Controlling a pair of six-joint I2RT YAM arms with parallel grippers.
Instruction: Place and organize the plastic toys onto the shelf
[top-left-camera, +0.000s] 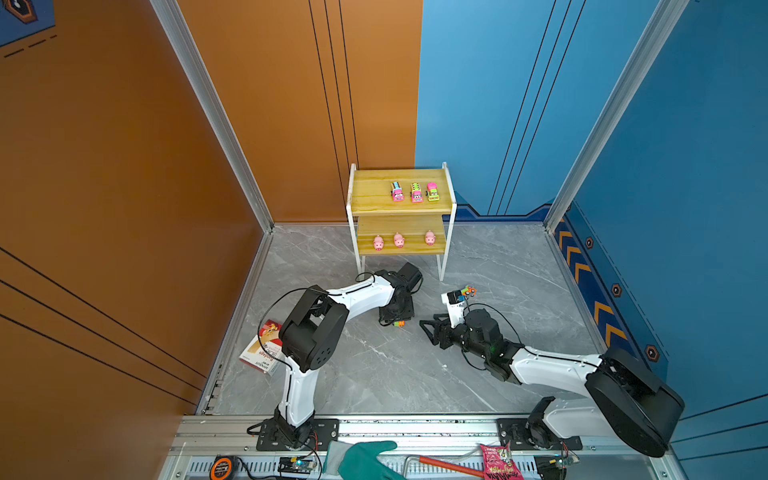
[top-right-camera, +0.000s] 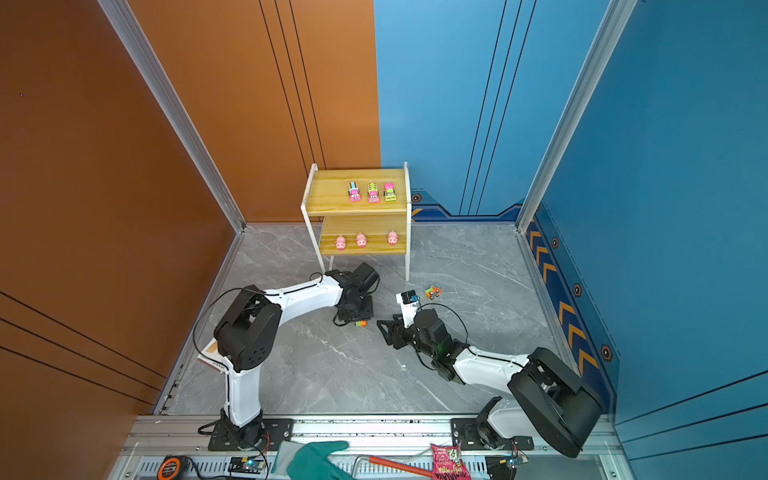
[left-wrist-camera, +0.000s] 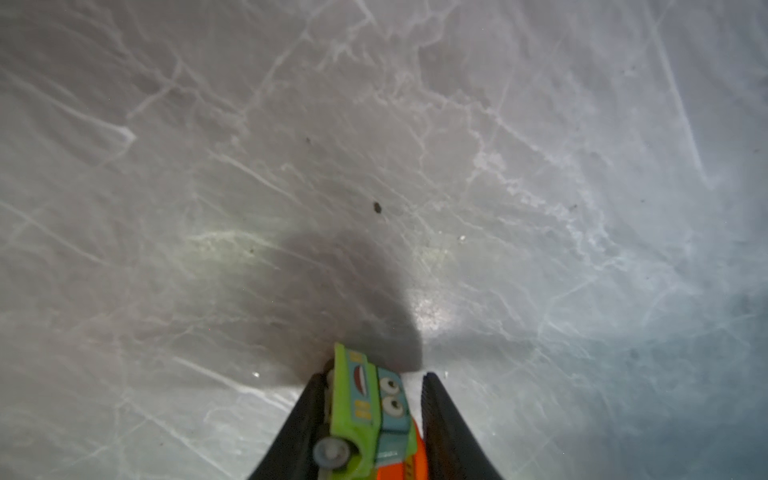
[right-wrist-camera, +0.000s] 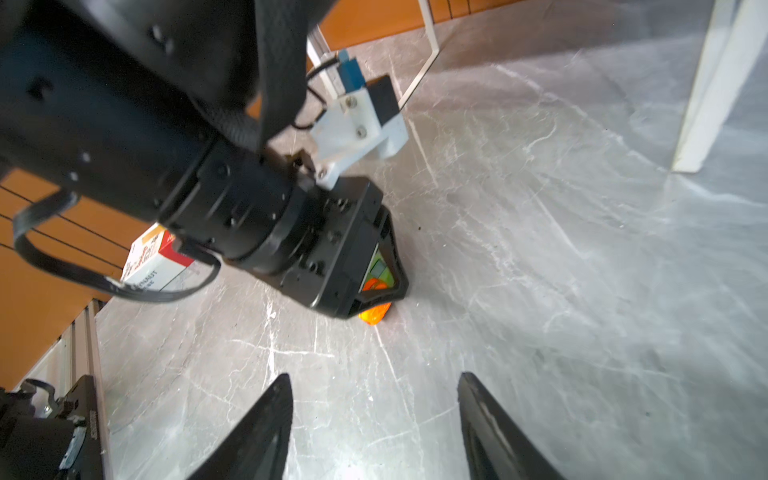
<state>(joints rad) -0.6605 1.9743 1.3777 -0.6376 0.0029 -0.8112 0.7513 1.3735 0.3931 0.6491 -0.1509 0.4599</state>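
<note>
We see the green and orange truck (left-wrist-camera: 365, 411) down at the grey marble tabletop (top-left-camera: 374, 365), in front of the shelf (top-left-camera: 374, 195). It is clamped in the left pincer (left-wrist-camera: 374, 375): one finger presses its wheel side, the other its orange back. On the shelf's top board stands a row of trucks (top-left-camera: 416, 193), and on the lower board a row of pigs (top-left-camera: 399, 240). A small orange truck (top-right-camera: 433, 291) sits on the tabletop, to the right of the shelf's front leg in both top views. The right pincer (right-wrist-camera: 374, 376) hangs low near the left one, its fingers apart with nothing between them.
</note>
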